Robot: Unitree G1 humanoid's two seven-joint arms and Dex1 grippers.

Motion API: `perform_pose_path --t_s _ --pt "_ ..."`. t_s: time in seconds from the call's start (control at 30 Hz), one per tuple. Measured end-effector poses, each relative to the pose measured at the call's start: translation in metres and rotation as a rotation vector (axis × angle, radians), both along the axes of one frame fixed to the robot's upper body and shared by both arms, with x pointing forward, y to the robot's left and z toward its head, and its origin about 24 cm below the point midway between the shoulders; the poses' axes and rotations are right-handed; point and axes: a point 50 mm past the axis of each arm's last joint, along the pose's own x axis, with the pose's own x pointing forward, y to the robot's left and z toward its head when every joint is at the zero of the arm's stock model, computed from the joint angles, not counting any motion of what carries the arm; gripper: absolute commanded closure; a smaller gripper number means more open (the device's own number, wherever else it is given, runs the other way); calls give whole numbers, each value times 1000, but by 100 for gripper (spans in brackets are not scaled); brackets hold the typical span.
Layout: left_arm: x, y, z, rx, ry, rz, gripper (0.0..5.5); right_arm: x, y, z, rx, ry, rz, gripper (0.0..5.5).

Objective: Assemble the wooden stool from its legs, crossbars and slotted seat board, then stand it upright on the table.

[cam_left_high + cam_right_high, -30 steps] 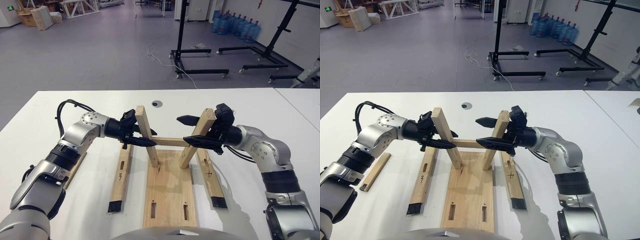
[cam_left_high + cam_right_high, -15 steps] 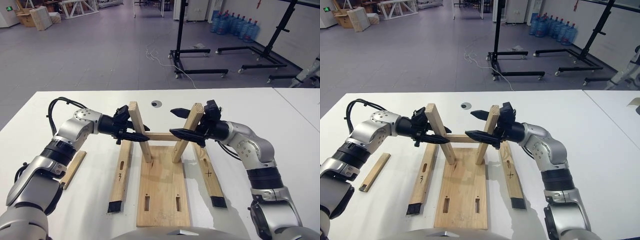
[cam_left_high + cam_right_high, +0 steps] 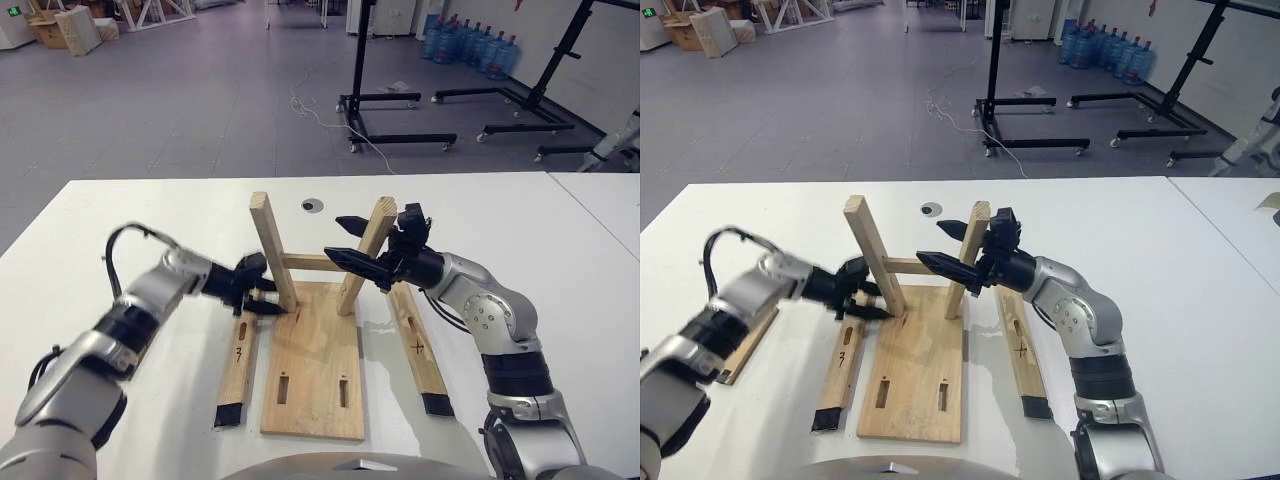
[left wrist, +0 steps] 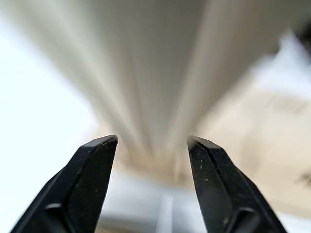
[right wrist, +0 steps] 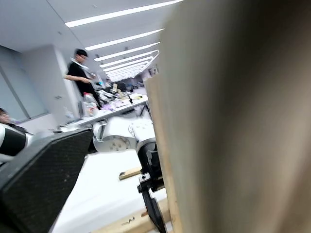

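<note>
white table (image 3: 560, 230), bearing: wooden seat board (image 3: 315, 385), flat, slots up. left upright leg (image 3: 270, 245) and right upright leg (image 3: 366, 250), joined by crossbar (image 3: 310, 263), standing at the board's far end. two loose legs (image 3: 238, 365) (image 3: 420, 350) flanking the board. right gripper (image 3: 332, 236), jaws spread astride the right upright leg. left gripper (image 3: 272, 300), jaws spread at the left upright leg's foot. hazard: neither pair clamps, so a sideways nudge likely tips or unseats the frame.

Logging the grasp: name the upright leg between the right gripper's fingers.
The upright leg on the robot's right: the right gripper straddles its upper part. The left upright leg has the left gripper near its base.
</note>
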Motion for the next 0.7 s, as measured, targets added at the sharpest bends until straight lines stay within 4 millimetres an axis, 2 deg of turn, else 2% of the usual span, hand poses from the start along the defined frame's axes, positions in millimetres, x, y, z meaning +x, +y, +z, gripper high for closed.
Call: perform_pose_path --t_s 0.07,0.23,0.37,0.53,0.7 --pt "-2 2 0 11 9 -8 214 1 -5 3 20 -1 -12 10" --pt "-2 8 5 21 7 2 214 8 -26 7 15 -7 -88 10" --pt "0 18 10 14 -16 47 214 16 -40 20 25 -54 -156 10" --pt "-5 33 32 -25 -86 115 214 19 -50 38 89 -94 -196 10" --pt "-29 62 62 -40 -216 280 214 18 -73 60 213 -113 -290 10"
